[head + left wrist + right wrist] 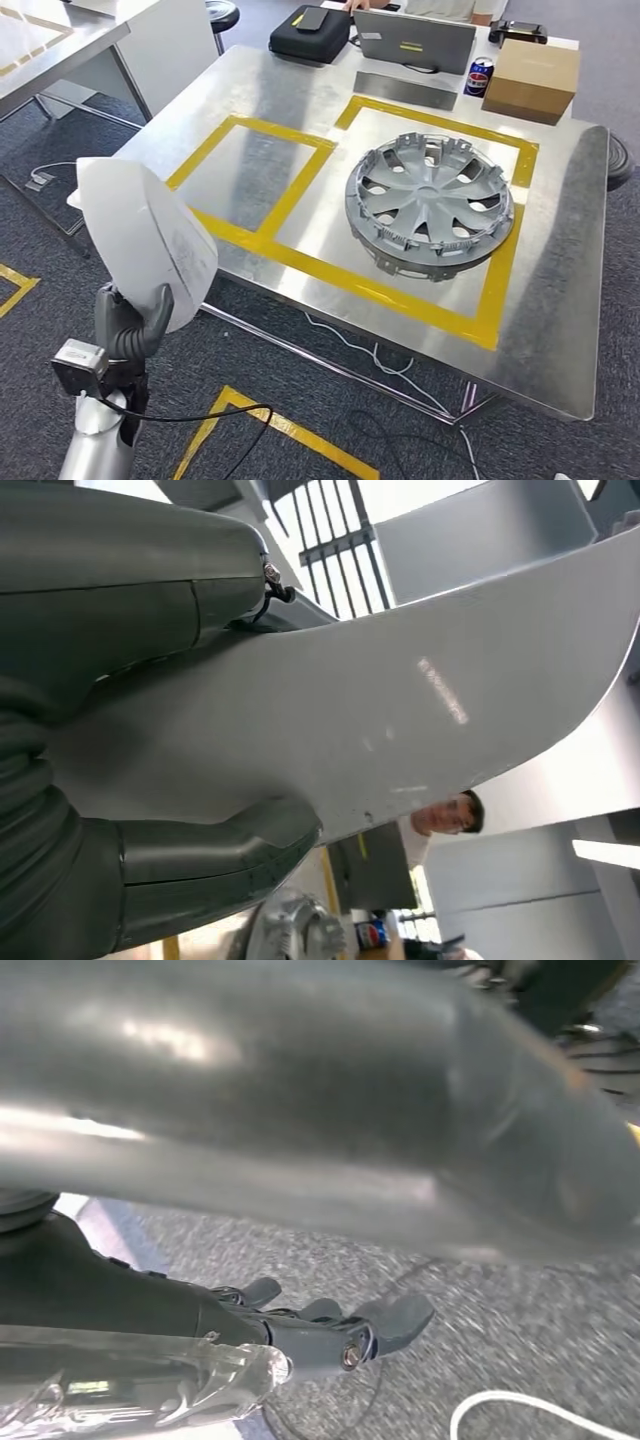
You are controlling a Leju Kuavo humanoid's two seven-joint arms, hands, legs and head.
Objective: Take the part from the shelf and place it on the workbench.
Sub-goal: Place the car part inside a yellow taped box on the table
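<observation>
The left hand [132,320], low and nearest in the head view, is clasped on the lower edge of the white part [143,240], a smooth curved shell it holds up in the air. From the left wrist, the thumb lies under the part [362,710] and the darker fingers [136,610] lie over it, so the hold looks firm. The part is off the shelf and in the hand, but it hangs over the carpet just short of the near left edge of the bench [558,330], touching nothing there. So the fetching seems done, and the placing is left: carry the part over the steel top, lower it and let go.

The nearer yellow-taped square [249,175] lies bare and looks the likeliest spot, though nothing shows which spot is meant. The taped square beside it holds a grey wheel cover [430,205].

The right hand [324,1325] hangs above the carpet with its fingers loosely curled and nothing between them. At the far edge stand a laptop [415,42], a black case [309,35], a drinks can [478,76] and a cardboard box [532,80].
</observation>
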